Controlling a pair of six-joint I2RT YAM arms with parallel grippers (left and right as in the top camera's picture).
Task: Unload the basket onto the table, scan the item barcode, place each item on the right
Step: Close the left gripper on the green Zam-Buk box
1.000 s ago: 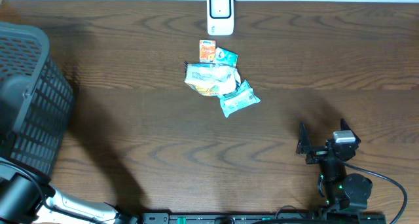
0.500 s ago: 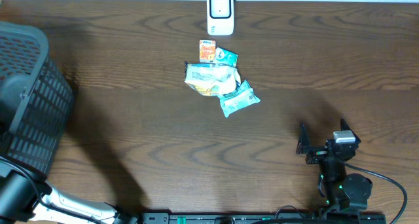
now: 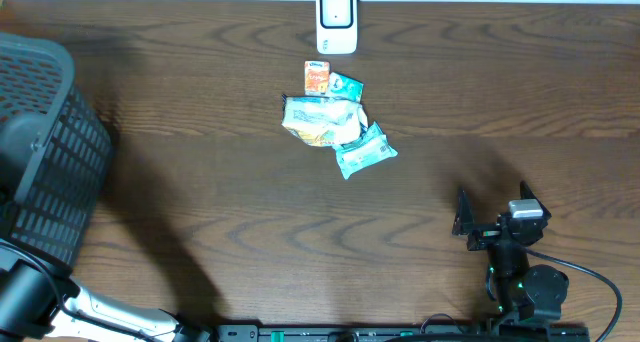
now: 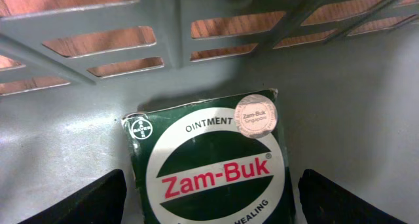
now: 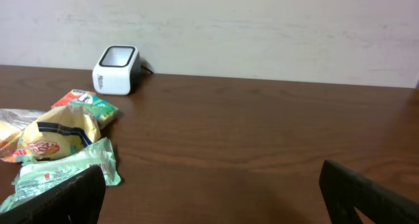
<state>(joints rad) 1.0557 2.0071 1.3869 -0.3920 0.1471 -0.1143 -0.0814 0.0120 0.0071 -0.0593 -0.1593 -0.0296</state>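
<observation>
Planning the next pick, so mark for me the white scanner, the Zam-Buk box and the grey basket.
white scanner (image 3: 336, 12), overhead view, on its top face.
Zam-Buk box (image 4: 216, 177), left wrist view, on the red name on its front.
grey basket (image 3: 62, 172), overhead view, on its slatted side wall.

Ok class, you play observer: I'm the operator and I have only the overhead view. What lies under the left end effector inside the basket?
Observer: A green Zam-Buk ointment box, flat on the basket floor.
Operator: Is it gripped?
Observer: No; the left end effector is open, its fingers either side of the box.
Operator: Barcode showing?
Observer: None on the part in view, only a round pink sticker at one corner.
</observation>
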